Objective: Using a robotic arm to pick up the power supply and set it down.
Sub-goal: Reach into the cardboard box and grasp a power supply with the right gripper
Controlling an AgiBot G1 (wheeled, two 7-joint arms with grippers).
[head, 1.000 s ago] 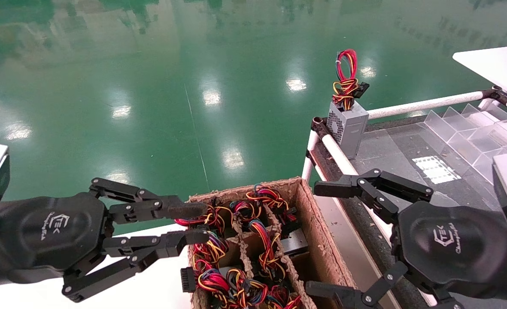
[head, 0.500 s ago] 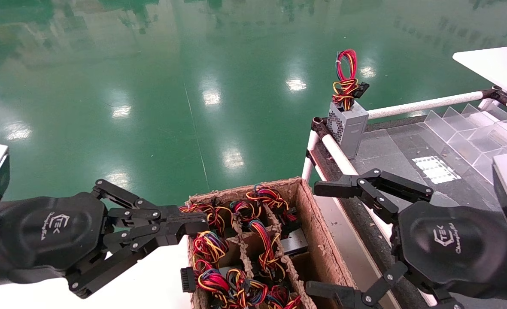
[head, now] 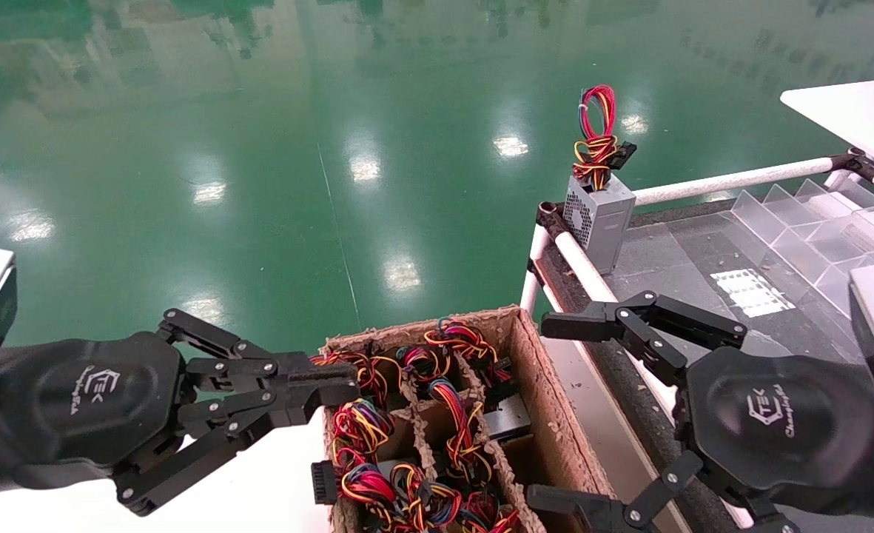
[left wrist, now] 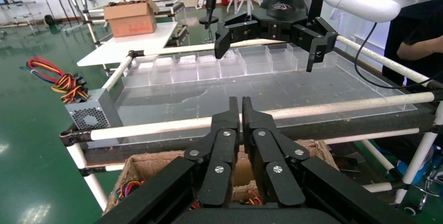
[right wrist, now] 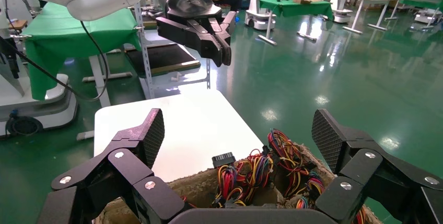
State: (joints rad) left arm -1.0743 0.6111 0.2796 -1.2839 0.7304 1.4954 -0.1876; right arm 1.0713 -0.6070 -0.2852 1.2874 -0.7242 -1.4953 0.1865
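Observation:
The power supply named in the task is in view. My left gripper (head: 348,381) (left wrist: 241,101) is shut with nothing between its fingers, at the far-left rim of a cardboard box (head: 548,400) (right wrist: 136,192). That box holds several wire-topped units between dividers. My right gripper (head: 544,411) (right wrist: 240,138) is open and hovers over the box's right side, holding nothing. The right wrist view also shows the left gripper (right wrist: 222,51) farther off, above the white table. The right gripper (left wrist: 266,41) likewise appears in the left wrist view, above the rack.
A grey box with a tall red wire loop (head: 599,218) (left wrist: 94,114) stands upright on the far-left corner of a tube-framed rack (head: 577,259). A clear divided tray (head: 814,222) lies along the rack's far side. A white table (head: 259,488) sits left of the cardboard box.
My left gripper went from open to shut at the box's left rim, taking hold of nothing. The right gripper and the grey box on the rack have not moved.

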